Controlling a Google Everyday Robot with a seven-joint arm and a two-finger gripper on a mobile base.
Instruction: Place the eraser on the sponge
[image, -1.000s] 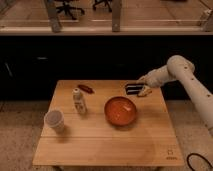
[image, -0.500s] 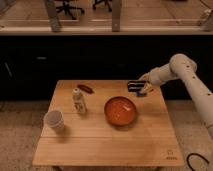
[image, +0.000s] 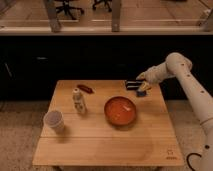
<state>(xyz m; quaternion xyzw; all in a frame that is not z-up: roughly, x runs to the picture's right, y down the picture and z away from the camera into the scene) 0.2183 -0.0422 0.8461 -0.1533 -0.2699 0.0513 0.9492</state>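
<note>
The table (image: 100, 147) spreads below and left of the gripper (image: 137, 85), the bowl (image: 121, 111) near its lower left, the cup (image: 53, 120) and bottle (image: 78, 100) well left, while its 2 fingers clamp the eraser (image: 131, 85) just above the sponge (image: 143, 93).

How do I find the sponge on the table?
Find the wooden table, then the orange bowl in its middle. Past the bowl, at the far right edge, the sponge lies just under the gripper holding the black eraser. It is the only blue thing there.
</note>
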